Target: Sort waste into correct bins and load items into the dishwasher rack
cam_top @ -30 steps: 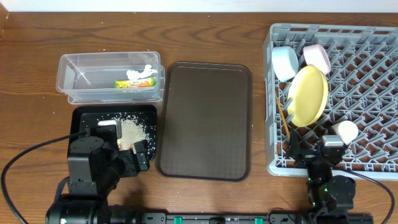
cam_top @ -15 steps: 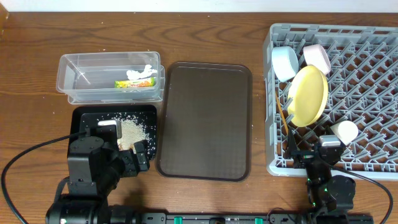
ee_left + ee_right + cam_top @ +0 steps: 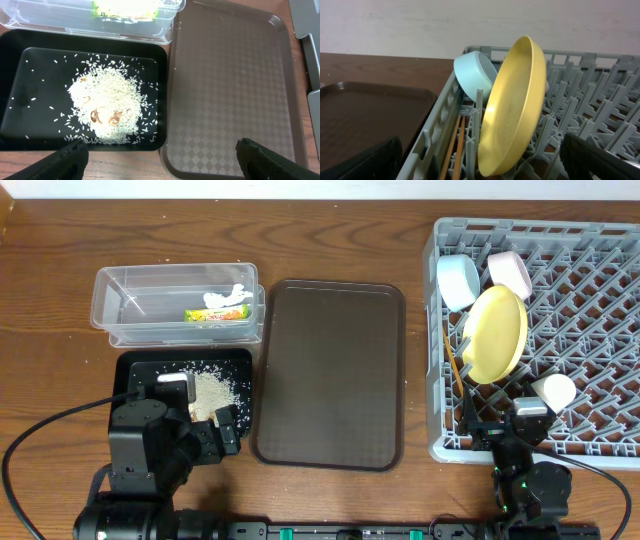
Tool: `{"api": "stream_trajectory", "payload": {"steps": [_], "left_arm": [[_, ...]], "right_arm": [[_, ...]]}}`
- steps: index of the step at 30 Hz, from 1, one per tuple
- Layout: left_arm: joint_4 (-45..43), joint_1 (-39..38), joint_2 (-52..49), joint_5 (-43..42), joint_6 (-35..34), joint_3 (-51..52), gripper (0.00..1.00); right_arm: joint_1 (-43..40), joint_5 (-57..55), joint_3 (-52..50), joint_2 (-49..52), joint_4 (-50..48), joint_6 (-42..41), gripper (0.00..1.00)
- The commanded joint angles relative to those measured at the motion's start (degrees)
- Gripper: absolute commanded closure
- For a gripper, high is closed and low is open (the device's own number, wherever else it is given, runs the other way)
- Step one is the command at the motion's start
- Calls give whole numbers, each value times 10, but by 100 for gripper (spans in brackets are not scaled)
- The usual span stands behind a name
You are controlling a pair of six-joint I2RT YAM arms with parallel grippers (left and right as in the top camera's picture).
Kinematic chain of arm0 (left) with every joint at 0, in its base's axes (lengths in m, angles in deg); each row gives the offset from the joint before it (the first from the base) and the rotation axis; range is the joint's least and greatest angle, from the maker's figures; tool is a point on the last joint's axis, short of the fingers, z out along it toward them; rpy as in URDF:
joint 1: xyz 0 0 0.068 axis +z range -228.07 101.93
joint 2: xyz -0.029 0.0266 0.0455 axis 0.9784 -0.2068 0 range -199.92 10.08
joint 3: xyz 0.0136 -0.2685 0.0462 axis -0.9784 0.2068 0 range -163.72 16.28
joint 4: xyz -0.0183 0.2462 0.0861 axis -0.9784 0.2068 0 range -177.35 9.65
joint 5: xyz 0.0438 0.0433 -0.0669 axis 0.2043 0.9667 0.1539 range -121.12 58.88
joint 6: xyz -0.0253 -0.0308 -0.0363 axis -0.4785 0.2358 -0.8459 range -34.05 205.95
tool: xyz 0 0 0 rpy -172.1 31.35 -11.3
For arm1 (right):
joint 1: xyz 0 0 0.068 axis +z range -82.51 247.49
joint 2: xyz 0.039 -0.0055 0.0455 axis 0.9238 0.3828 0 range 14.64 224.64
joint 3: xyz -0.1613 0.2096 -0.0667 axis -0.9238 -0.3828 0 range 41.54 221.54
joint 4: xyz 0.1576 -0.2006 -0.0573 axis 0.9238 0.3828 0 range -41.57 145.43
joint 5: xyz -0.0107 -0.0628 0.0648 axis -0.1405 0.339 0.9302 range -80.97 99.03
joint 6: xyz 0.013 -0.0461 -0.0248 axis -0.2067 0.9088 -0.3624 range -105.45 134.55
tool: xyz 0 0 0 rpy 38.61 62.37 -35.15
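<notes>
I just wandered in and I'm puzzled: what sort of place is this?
Probably a robotics lab bench staged as a dish-clearing station: a grey dishwasher rack holds a yellow plate, loose rice lies in a black tray, and two robot arms sit at the near edge of the wooden table.

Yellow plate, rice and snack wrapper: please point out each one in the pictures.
Yellow plate (image 3: 512, 107): right wrist view, middle of its broad face.
Rice (image 3: 107, 107): left wrist view, centre of the heap.
Snack wrapper (image 3: 215, 313): overhead view, middle of the wrapper.
</notes>
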Motion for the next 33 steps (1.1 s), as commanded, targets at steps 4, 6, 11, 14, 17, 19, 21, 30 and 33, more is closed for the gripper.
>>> {"api": "stream_trajectory", "payload": {"steps": [4,6,11,14,17,19,21,30,33], "left_arm": [[-1,1,0,3,3,3,3],[-1,1,0,3,3,3,3],[2,1,23,7,6,15,3],[-51,1,63,21,8,63,3],[-112,1,110,22,9,127,3],[-167,1,149,23,9,182,3],[-220,1,184,23,9,230,3],[-426,3,307,54,9,390,3],[-485,5,332,68,10,427,3]], "right_arm": [[-7,4,-3,-1,-1,6,1],[-7,4,-3,-1,-1,6,1],[-7,4,-3,-1,-1,6,1],[-7,4,-3,-1,-1,6,1],[-7,4,-3,-1,-1,6,1],[-7,4,-3,-1,-1,6,1],[-7,4,-3,-1,-1,6,1],[-7,4,-3,-1,-1,6,1],[-7,4,-3,-1,-1,6,1]]}}
